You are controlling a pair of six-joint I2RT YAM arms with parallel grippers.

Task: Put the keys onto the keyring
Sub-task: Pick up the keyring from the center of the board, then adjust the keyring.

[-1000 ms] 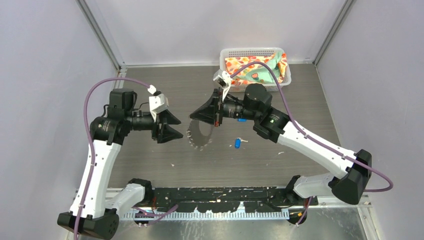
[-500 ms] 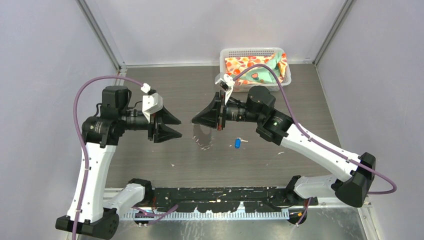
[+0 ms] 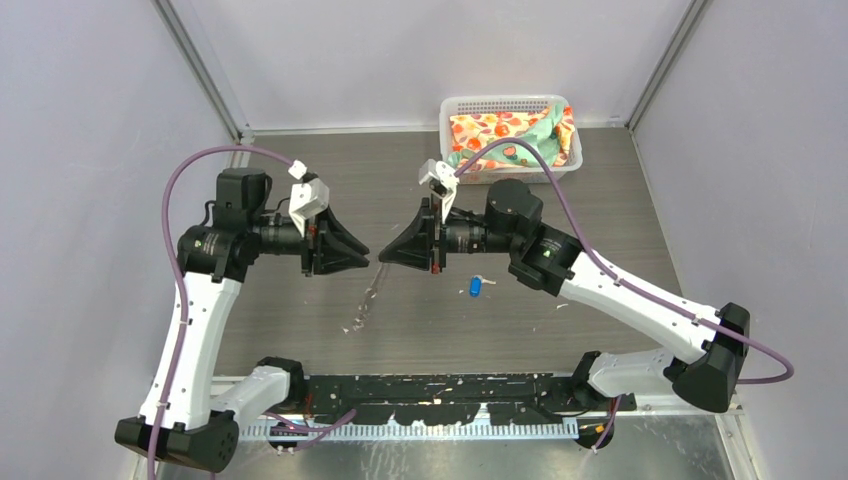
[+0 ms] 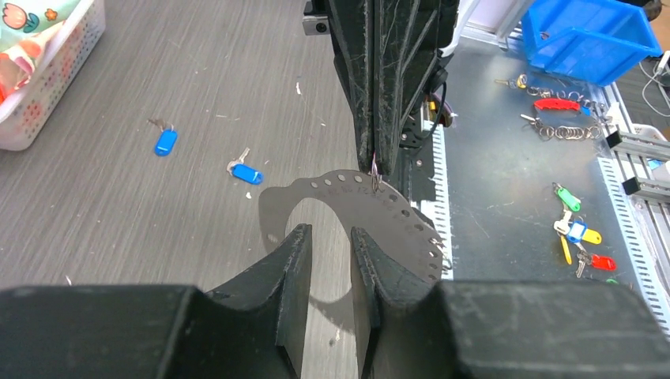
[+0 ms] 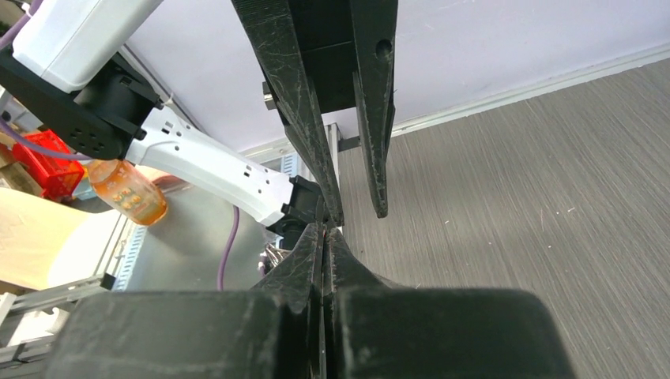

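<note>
1. In the left wrist view the right gripper (image 4: 376, 170) comes down from 12 o'clock. Its two fingers are pressed flat together on the upper rim of the keyring (image 4: 399, 225), so the ring hangs from that pinch above the table (image 4: 118, 213).
2. The keyring is a flat grey loop with a row of small holes along its band (from above it turns nearly edge-on and reads as a thin sliver).
3. The left gripper (image 4: 330, 233) faces the ring from 6 o'clock. Its fingers stand apart with a narrow gap, and we see the ring's hollow middle through it.
4. The left finger on the 3 o'clock side overlaps the band, and we cannot tell whether it touches.
5. From above, the two grippers meet almost tip to tip over the middle of the table, the left one at 9 o'clock of the right.
6. The right wrist view shows no gap between the right gripper's own fingers, while the left gripper's fingers reach in from 12 o'clock with the table showing between them.
7. Both keys (image 4: 246, 174) lie flat on the table, off the ring and apart from each other, at about 10 o'clock of the ring in the left wrist view.
8. From above we find a single key (image 3: 475, 288), at 4 o'clock of the right fingertips.
9. A white basket (image 3: 500, 99) holding a patterned cloth (image 3: 480, 130) sits at the far edge, at 1 o'clock of the grippers.
</note>
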